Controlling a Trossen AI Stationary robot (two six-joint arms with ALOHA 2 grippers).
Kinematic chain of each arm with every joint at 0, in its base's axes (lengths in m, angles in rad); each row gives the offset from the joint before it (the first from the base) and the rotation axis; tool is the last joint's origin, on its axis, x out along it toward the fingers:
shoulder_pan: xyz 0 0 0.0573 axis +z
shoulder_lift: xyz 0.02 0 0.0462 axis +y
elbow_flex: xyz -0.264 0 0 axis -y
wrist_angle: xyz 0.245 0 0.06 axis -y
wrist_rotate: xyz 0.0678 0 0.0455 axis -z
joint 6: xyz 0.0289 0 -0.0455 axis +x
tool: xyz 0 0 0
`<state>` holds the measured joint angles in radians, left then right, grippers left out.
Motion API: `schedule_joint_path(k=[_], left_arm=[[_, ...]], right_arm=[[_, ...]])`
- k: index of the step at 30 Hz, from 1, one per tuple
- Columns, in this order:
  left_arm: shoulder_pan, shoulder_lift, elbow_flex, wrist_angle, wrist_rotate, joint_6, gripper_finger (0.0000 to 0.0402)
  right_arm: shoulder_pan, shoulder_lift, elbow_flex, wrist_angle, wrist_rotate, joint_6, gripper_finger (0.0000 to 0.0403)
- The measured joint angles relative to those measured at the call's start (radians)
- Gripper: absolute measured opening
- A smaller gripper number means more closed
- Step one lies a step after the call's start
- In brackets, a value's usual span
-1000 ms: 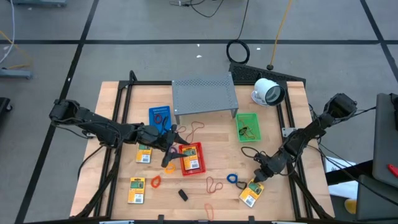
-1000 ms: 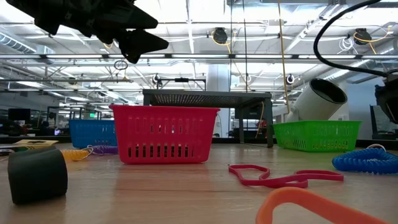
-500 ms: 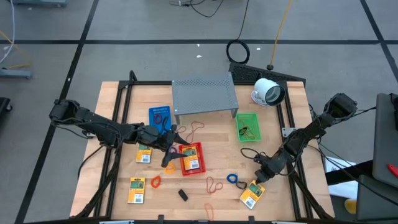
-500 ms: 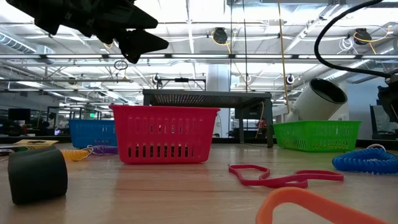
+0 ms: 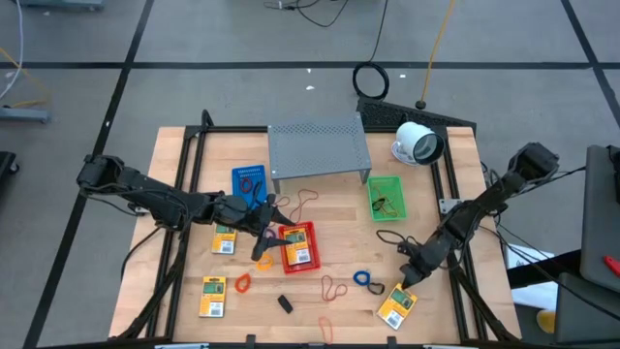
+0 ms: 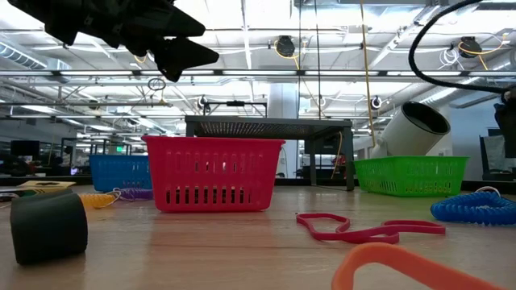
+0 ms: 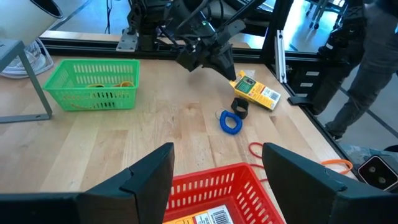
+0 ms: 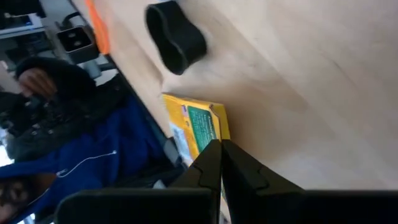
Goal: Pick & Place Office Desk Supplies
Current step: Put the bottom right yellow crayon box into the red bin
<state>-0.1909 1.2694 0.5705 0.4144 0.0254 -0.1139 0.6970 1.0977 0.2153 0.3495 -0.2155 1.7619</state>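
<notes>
- My right gripper (image 5: pixel 406 281) sits low near the front right of the table (image 5: pixel 320 208), fingers pressed together with nothing visible between the tips.
- Just in front of those tips lies a yellow packet (image 5: pixel 395 308) with a green label, flat on the wood; whether the tips touch its edge I cannot tell.
- From above, that packet's long axis runs on a diagonal, its far end angled toward my right gripper and its near end toward the table's front edge.
- In my right wrist view the same packet (image 8: pixel 196 132) lies lengthwise along my closed fingers (image 8: pixel 211 163), with a small black clip-like piece (image 8: pixel 176 37) farther out.
- A blue coiled loop (image 5: pixel 361 279) lies just beside my right gripper, toward the table's middle.
- My left gripper (image 5: pixel 266 236) hangs over the red basket (image 5: pixel 299 246), fingers spread wide and empty.
- The red basket already holds a yellow packet, lying flat with its long axis along the basket's length.
- Two more yellow packets lie on the left half: one (image 5: pixel 225 239) beside my left arm, one (image 5: pixel 213 287) nearer the front, both lengthwise front to back.
- A person in dark clothing stands beyond the table edge.
</notes>
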Motion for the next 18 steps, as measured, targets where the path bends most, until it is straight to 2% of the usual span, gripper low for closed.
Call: schedule_joint_path(k=[4, 8, 18], left_arm=[[0.0, 0.0, 0.0, 0.001, 0.0, 0.002, 0.0255], [0.0, 0.0, 0.0, 0.003, 0.0, 0.004, 0.0255], [0.0, 0.0, 0.0, 0.008, 0.0, 0.004, 0.0255]], right_arm=[[-0.022, -0.045, 0.009, -0.013, -0.001, -0.057, 0.0], [-0.049, -0.104, 0.074, -0.144, 0.004, -0.177, 0.0], [-0.128, -0.217, 0.351, -0.521, 0.152, -0.675, 0.0]])
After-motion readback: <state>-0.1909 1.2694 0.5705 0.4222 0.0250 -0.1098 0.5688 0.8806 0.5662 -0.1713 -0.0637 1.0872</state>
